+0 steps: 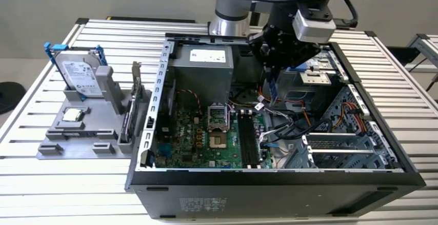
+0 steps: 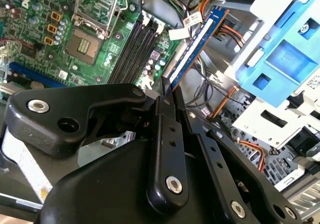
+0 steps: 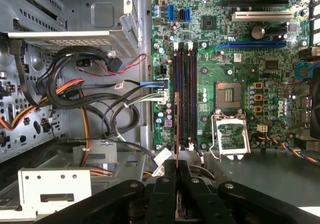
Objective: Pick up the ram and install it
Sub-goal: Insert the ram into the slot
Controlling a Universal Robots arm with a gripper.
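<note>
The ram (image 2: 197, 41) is clamped by one end between the fingers (image 2: 165, 119) of the gripper (image 2: 168, 90), which are drawn narrowly together on it. Most of its length is thus left projecting straight out beyond the fingertips, with its chips uncovered. In the first wrist view it is seen edge-on, as a thin line running out from the fingertips. This hold is judged to suit the long black memory slots (image 3: 185, 94), which lie beyond the stick's free end and run nearly parallel to it. The stick is carried in the air inside the open computer case (image 1: 164, 71), apart from the slots and the motherboard (image 3: 240, 44), so nothing is seated yet. A bundle of cables (image 3: 100, 104) lies to one side of the fingers and the open processor socket (image 3: 231, 134) to the other.
</note>
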